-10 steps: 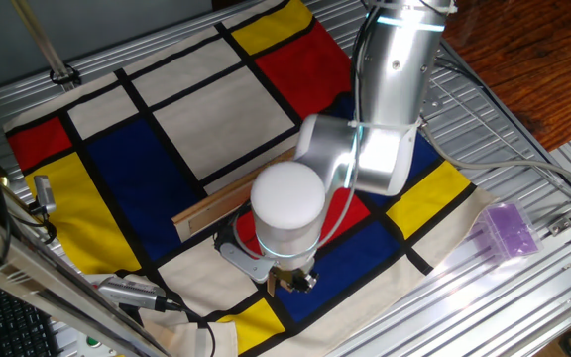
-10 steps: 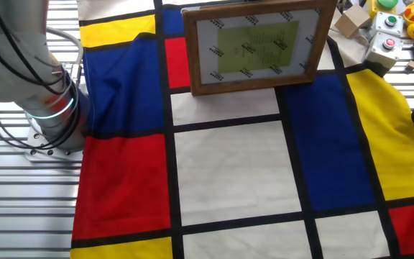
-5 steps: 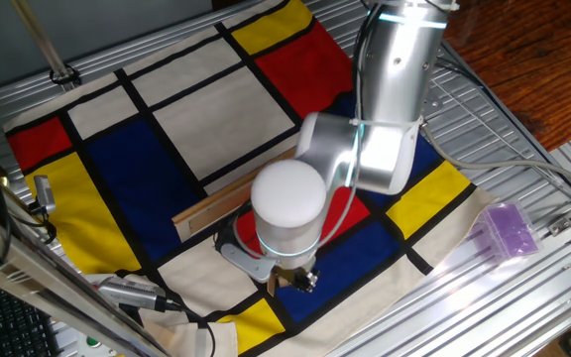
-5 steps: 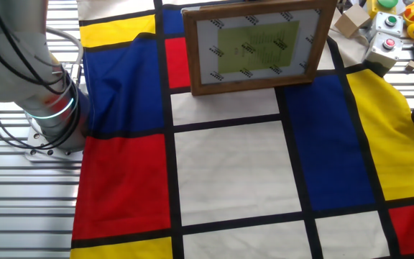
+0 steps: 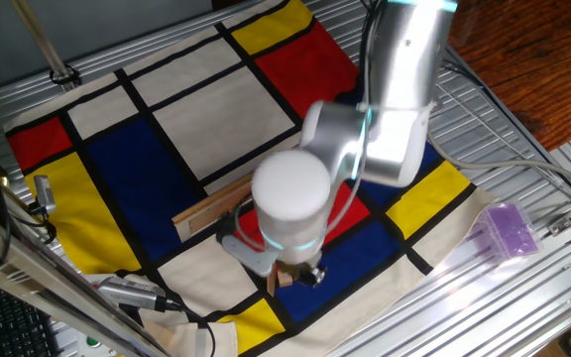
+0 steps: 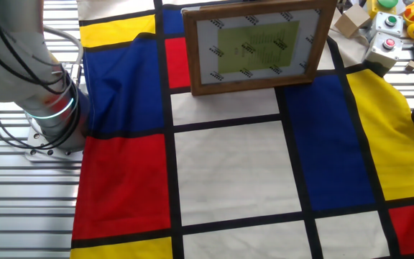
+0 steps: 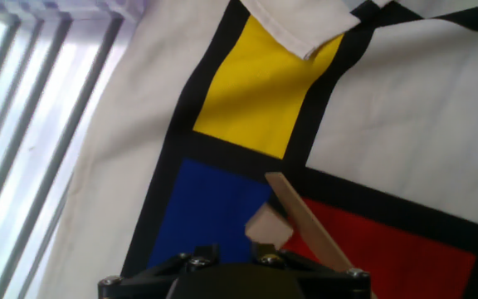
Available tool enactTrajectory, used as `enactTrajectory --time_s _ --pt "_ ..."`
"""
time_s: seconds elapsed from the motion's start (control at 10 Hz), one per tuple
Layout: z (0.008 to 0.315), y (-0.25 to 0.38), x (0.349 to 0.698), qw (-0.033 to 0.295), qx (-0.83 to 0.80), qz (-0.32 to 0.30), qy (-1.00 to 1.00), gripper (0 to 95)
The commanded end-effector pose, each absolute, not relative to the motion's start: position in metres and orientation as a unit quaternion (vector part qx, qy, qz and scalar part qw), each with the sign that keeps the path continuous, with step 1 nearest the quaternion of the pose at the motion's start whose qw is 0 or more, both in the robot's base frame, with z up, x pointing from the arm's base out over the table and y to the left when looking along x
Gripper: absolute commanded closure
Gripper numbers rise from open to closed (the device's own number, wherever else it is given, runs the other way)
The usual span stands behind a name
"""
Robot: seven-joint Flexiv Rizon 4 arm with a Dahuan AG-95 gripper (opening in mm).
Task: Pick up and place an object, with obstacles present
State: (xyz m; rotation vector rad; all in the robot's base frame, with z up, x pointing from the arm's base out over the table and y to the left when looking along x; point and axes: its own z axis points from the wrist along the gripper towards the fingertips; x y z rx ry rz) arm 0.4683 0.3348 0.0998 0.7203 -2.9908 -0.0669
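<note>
The tiny light-tan wooden block (image 5: 285, 279) sits below my gripper (image 5: 300, 277), on the patterned cloth near the table's front. In the hand view the block (image 7: 268, 226) is on the cloth beyond my fingertips; only dark stubs of the fingers show, and the gripper (image 7: 235, 249) looks partly open. The thin slat (image 7: 309, 223) runs diagonally just behind the block, over the blue and red patches. The long plank (image 5: 209, 209) stands on edge to the left of my hand, partly hidden by the arm. The other fixed view shows only the arm's base (image 6: 49, 108).
A purple translucent box (image 5: 507, 228) lies on the cloth's right edge. A wood-framed board (image 6: 251, 46) stands at the far side in the other fixed view, with buttons and small items (image 6: 387, 29) beside it. Cables (image 5: 137, 295) lie front left. A folded cloth corner (image 7: 301, 23) shows ahead.
The arm has risen and shifted slightly, so the hand sits higher. The tan block now shows more plainly on the cloth below the fingertips. The other fixed view is unchanged.
</note>
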Motion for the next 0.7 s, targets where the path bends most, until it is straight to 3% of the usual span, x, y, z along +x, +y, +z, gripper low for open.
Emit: enactTrajectory --time_s 0.1,0.7 --pt "0.123 0.32 0.461 0.041 0.247 -0.029 -0.968 95.0" --pt "0.204 0.286 0.46 0.075 0.265 -0.023 -0.961 95.0"
